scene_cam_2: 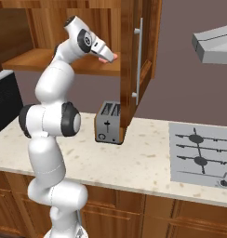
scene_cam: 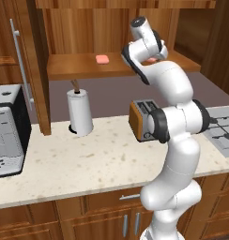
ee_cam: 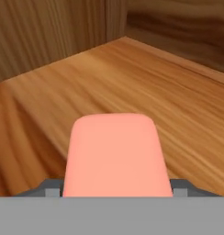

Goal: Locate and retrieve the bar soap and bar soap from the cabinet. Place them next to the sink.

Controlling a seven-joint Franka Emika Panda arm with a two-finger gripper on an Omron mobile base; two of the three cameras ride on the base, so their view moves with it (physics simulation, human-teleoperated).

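One salmon-pink bar soap (ee_cam: 114, 153) lies on the plank shelf (scene_cam: 74, 65) of the open cabinet (scene_cam_2: 129, 60). My gripper (ee_cam: 114, 188) reaches in over the shelf, and its two dark finger tips (ee_cam: 52, 188) stand tight against the bar's two sides, shut on it. From the right, this bar (scene_cam_2: 113, 56) peeks out at the tip of the gripper (scene_cam_2: 108, 54). The second bar soap (scene_cam: 102, 59) rests free on the same shelf, further left. The sink is out of view.
The cabinet door with its long silver handle (scene_cam_2: 137, 60) hangs open just right of the hand. Below the shelf, a toaster (scene_cam: 142, 119), a paper towel roll (scene_cam: 80, 112) and a black appliance (scene_cam: 8, 131) stand on the counter (scene_cam: 88, 164). A stove (scene_cam_2: 203, 155) lies at the right.
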